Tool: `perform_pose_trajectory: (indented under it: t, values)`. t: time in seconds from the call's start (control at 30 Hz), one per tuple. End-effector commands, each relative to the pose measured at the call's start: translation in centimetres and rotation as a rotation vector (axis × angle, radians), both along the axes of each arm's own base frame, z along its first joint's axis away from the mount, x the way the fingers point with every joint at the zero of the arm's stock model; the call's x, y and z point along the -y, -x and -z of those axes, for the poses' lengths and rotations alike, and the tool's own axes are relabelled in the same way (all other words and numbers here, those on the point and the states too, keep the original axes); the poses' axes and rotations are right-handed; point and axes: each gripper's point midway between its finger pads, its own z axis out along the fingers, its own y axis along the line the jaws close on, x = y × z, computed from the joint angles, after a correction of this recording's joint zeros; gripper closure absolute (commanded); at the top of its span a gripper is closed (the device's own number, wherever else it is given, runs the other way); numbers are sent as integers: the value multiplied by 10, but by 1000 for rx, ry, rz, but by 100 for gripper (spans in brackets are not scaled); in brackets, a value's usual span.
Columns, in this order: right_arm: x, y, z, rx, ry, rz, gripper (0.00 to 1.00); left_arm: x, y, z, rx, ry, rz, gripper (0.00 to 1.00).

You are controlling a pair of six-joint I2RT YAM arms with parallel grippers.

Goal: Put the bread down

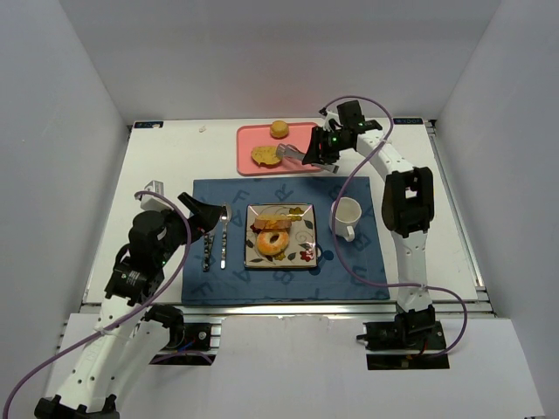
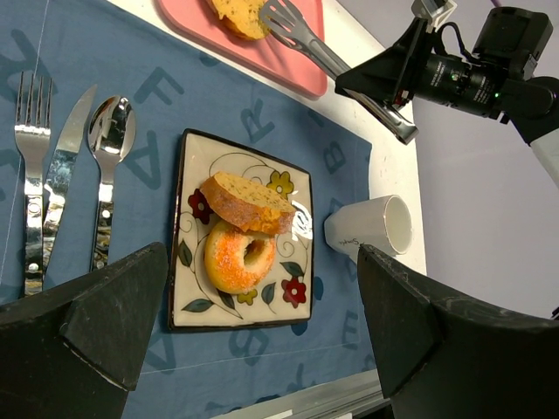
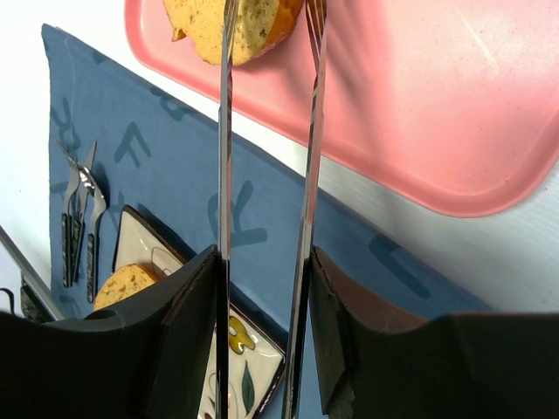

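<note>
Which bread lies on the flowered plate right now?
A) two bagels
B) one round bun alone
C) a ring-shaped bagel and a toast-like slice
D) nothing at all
C: the left wrist view shows the bagel and the slice together on the plate, while the tongs reach toward other bread on the pink tray.

Pink plastic tray (image 1: 253, 135): smooth, faint sheen. Dark blue cloth placemat (image 1: 218, 284) w/ letter print: matt, no shine. Square floral ceramic plate (image 2: 194, 166): glazed, glossy, glare spot. White ceramic mug (image 2: 367, 229): smooth gloss. Polished metal tongs (image 3: 310, 175) & steel fork, knife, spoon (image 2: 63, 166): mirror-bright. Ring-shaped bagel (image 2: 236, 257): grainy crust, slight shine. Toast-like slice (image 2: 244, 201): rough, porous, matt. White table top (image 1: 175, 148): flat matt.
</note>
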Motion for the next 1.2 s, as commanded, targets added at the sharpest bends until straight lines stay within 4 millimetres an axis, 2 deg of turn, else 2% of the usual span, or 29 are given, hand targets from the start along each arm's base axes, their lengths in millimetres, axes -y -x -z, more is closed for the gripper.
perform_pose_trajectory:
  t: [0.0, 0.27, 0.4, 0.47, 0.6, 0.7, 0.8, 0.9, 0.93, 1.0, 1.03, 1.07, 1.1, 1.17]
  values:
    - [-5, -8, -12, 27, -40, 9, 52, 0, -1, -6, 26, 4, 3, 2]
    - [-24, 2, -6, -15, -87, -36, 52, 0, -1, -7, 23, 4, 3, 2]
    - [-27, 6, -1, -36, -90, -38, 54, -1, 0, -8, 19, -1, -2, 2]
    - [-26, 6, -1, -38, -89, -34, 57, -1, 0, -9, 21, 1, -3, 2]
    - [-27, 7, -5, -37, -100, -37, 75, -1, 1, -11, 26, 6, -4, 2]
    - [-27, 5, -14, -20, -113, -39, 84, -2, 1, -12, 27, 7, -6, 2]
    - [-23, 1, -29, 8, -134, -35, 87, -1, 1, -14, 32, 7, -4, 2]
    - [-16, -2, -52, 30, -186, -26, 90, -2, 1, -16, 35, 6, -5, 2]
    - [-10, -2, -66, 42, -212, -28, 91, -2, 1, -18, 40, 6, -4, 2]
    - [-1, -1, -79, 53, -234, -28, 92, -2, 2, -18, 43, 6, -6, 2]
    - [2, 5, -94, 66, -257, -43, 93, -3, 2, -19, 45, 6, -10, 2]
    - [5, 10, -94, 52, -266, -48, 94, -3, 2, -19, 45, 6, -10, 2]
    - [11, 15, -103, 64, -270, -57, 94, -3, 3, -20, 51, 7, -10, 2]
    - [15, 27, -102, 42, -275, -81, 95, -4, 4, -20, 54, 8, -12, 2]
